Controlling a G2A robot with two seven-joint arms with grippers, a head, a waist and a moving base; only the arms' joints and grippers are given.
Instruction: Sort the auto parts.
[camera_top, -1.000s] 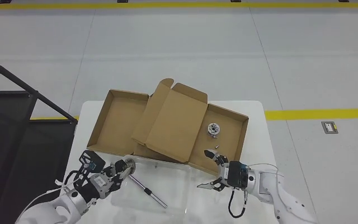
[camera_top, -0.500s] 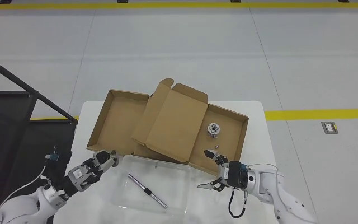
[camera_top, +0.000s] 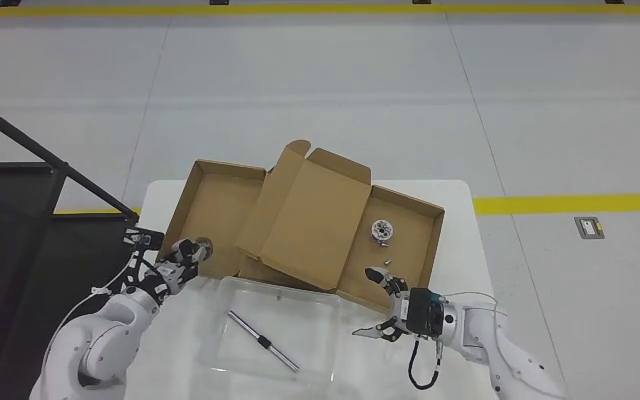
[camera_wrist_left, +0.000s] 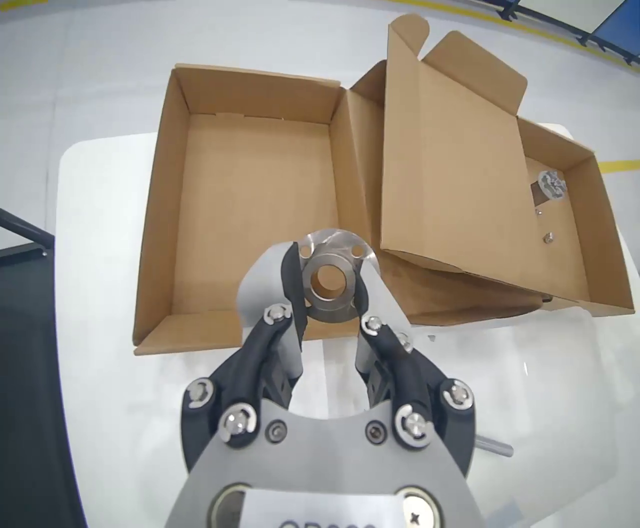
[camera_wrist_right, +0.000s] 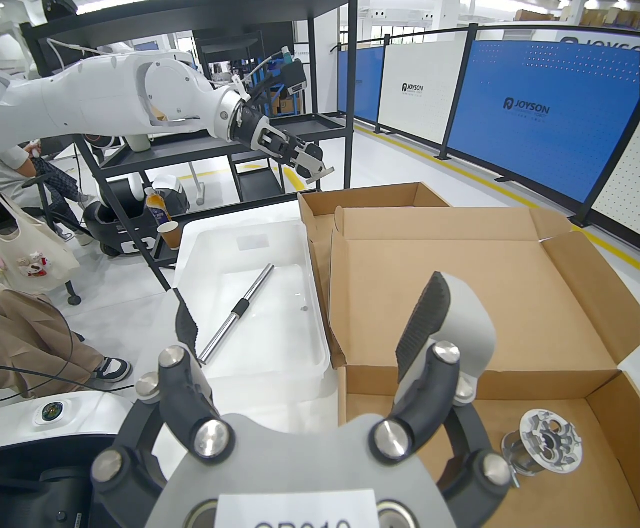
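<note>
The left tool (camera_wrist_left: 326, 280) holds a shiny metal ring (camera_wrist_left: 340, 245) (with a big hole) above the near edge of the left brown box (camera_wrist_left: 250, 165). The right tool (camera_wrist_right: 312, 310) hangs open beside the clear tray (camera_wrist_right: 280, 340).

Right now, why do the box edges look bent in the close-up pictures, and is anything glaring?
Left wrist view: a wide lens seems to bow the cardboard box walls, and the flange has a bright sheen. Right wrist view: the shelf posts lean near the edges; the rod carries a light streak. Top view: the yellow floor line runs straight, light even.
</note>
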